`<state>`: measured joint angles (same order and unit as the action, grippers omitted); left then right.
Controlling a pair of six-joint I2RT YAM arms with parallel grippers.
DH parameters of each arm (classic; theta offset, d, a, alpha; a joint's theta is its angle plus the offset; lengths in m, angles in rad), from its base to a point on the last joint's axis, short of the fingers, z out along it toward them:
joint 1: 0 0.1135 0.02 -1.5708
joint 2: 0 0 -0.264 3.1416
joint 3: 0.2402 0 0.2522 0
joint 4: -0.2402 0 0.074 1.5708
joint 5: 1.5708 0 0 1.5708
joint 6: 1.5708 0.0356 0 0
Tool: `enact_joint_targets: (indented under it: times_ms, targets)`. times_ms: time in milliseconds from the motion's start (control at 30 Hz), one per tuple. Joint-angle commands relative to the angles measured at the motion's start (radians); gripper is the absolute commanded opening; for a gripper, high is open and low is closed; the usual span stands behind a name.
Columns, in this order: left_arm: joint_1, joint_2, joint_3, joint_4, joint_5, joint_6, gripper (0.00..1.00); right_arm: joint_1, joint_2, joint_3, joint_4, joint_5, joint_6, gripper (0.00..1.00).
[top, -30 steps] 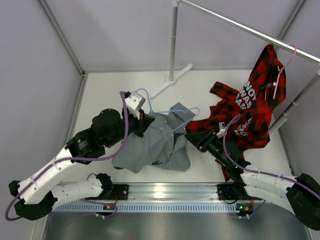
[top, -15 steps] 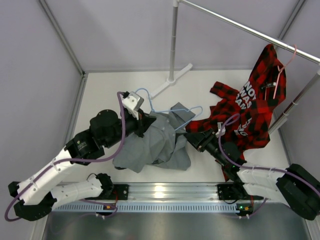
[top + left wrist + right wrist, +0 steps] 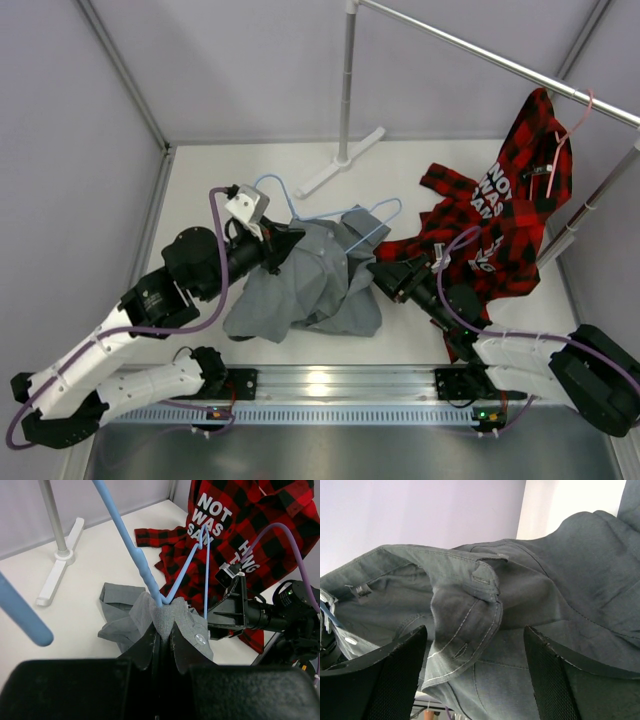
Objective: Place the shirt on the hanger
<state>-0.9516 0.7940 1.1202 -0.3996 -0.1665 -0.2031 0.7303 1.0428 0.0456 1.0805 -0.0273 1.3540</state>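
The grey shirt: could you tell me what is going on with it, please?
The left claw is shut on a fold of the shirt, where the wire of the blue hanger enters the cloth. The right claw is open at the shirt's edge, facing its collar, holding nothing. The shirt hangs from the left claw, with only one side of the hanger in it.

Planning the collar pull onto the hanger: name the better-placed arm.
Probably right. The right gripper is open at the collar of the grey-green shirt; the left gripper pins cloth and light-blue hanger.
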Motion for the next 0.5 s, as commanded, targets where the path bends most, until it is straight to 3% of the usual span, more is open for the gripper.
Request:
enact_joint_targets:
  times_ms: [0,100,233,267,300,333,367,467]
  targets:
    - [-0.003,-0.010,-0.010,0.119,-0.005,-0.030,0.00,-0.002,-0.009,-0.023,0.108,-0.016,0.007,0.75]
    - [-0.001,-0.016,-0.025,0.145,0.016,-0.044,0.00,-0.002,0.000,-0.023,0.099,0.004,-0.004,0.66]
    - [-0.001,-0.026,-0.048,0.189,0.070,-0.059,0.00,0.000,0.085,0.022,0.251,-0.065,-0.007,0.55]
    - [-0.001,-0.024,-0.053,0.197,0.077,-0.061,0.00,-0.002,0.123,0.030,0.290,-0.086,-0.003,0.39]
    - [-0.001,-0.024,-0.056,0.200,0.081,-0.062,0.00,-0.002,0.137,0.037,0.362,-0.092,0.003,0.33]
    - [-0.001,-0.024,-0.059,0.200,0.079,-0.059,0.00,-0.003,0.152,0.040,0.392,-0.097,0.008,0.12]
    - [-0.001,-0.026,-0.060,0.200,0.075,-0.055,0.00,-0.005,0.158,0.043,0.409,-0.097,0.014,0.03]
    - [-0.001,-0.044,-0.069,0.199,0.045,-0.041,0.00,-0.020,0.117,0.039,0.374,-0.069,-0.027,0.00]
